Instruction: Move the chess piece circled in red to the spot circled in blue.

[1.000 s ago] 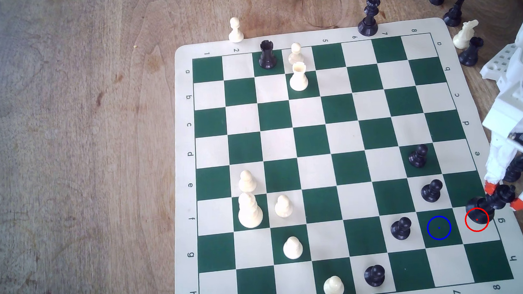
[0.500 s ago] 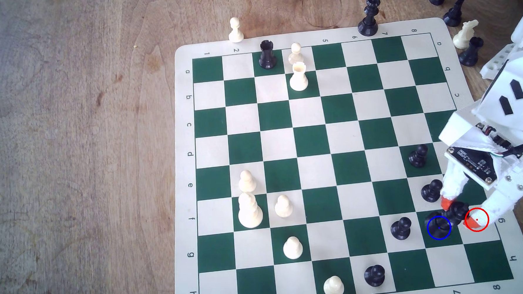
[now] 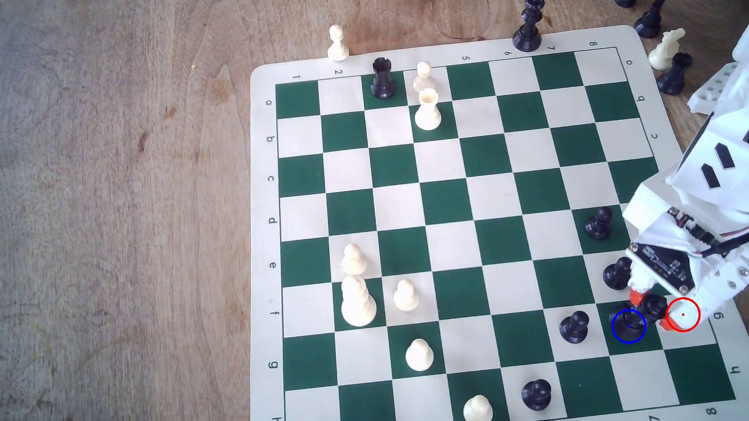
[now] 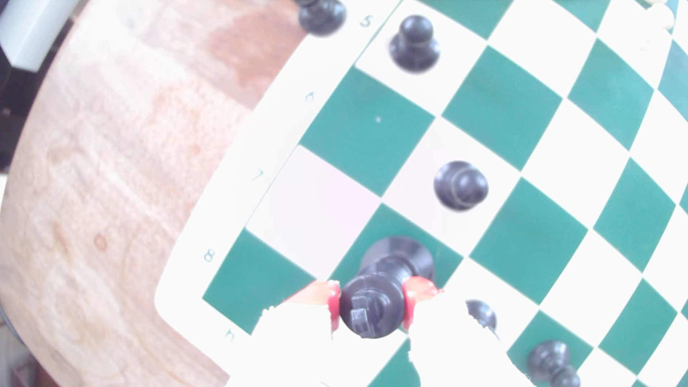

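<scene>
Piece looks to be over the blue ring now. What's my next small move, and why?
Probably open the end effector a little. The black piece is clamped at its crown, and its base appears to sit on the blue-ringed green square. It leans slightly, so release slowly.

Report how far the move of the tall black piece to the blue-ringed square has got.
Done: the tall black piece is off the red-ringed cream square, its base inside the blue-ringed green square. In hand: the gripper is clamped on its crown, red pads on both sides, and the piece leans. Left: stand it upright, open the jaws and withdraw.
</scene>
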Robot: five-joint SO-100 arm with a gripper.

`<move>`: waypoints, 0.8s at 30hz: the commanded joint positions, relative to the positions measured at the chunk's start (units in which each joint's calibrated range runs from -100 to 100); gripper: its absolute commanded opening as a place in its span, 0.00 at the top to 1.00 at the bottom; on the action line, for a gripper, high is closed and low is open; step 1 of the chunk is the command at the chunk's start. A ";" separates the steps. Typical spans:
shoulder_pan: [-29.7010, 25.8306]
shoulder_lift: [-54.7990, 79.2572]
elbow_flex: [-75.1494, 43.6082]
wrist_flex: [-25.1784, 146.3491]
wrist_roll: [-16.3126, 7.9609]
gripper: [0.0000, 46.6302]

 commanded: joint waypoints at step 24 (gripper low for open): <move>-0.77 0.98 1.36 -1.94 0.83 1.00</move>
